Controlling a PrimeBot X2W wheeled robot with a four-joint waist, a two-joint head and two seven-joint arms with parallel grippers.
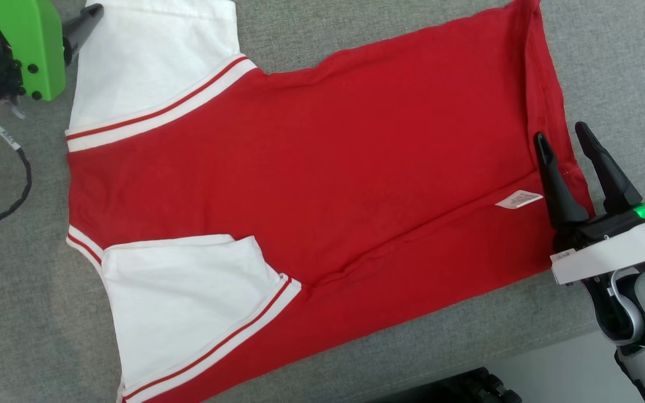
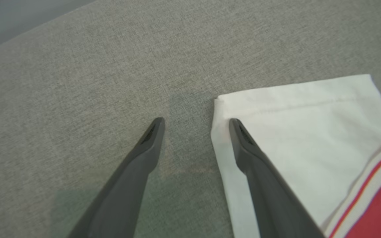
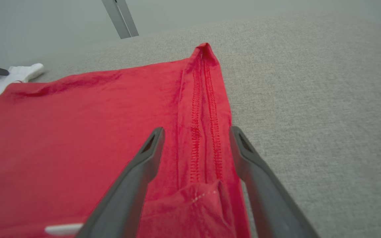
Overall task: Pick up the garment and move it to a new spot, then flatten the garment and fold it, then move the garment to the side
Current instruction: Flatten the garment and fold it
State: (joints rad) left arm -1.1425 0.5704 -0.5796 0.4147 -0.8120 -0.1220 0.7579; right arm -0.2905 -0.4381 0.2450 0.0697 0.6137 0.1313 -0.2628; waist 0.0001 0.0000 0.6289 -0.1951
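Locate the garment (image 1: 328, 168). It lies spread out on the grey fabric-covered table (image 1: 608, 61), with the red body across the middle of the head view. The hem (image 3: 205, 115) points toward the robot's right and both white sleeves toward its left. The far sleeve (image 1: 149, 61) lies flat at the upper left, and the near sleeve (image 1: 182, 302) lies at the lower left. A white label (image 1: 518, 199) lies on the red cloth close to the hem.

Check the right claw (image 1: 561, 133). It is released, with the jaws wide apart and nothing gripped. It sits at the garment's right edge, just beside the label. In the right wrist view its two fingers straddle the turned-over hem strip with its double row of stitching. One finger (image 3: 139, 172) is over the red body; the other is over the strip's outer edge, where cloth meets table. A small bunched corner of cloth lies between the fingers near their base. You cannot tell whether the fingertips touch the cloth.

Check the left claw (image 2: 195, 124). It is likewise released and holds nothing. It sits at the outer corner of the far sleeve's cuff. One finger (image 2: 141, 165) is over bare table; the other is over the white cloth just inside the cuff corner. You cannot tell whether it touches the sleeve.
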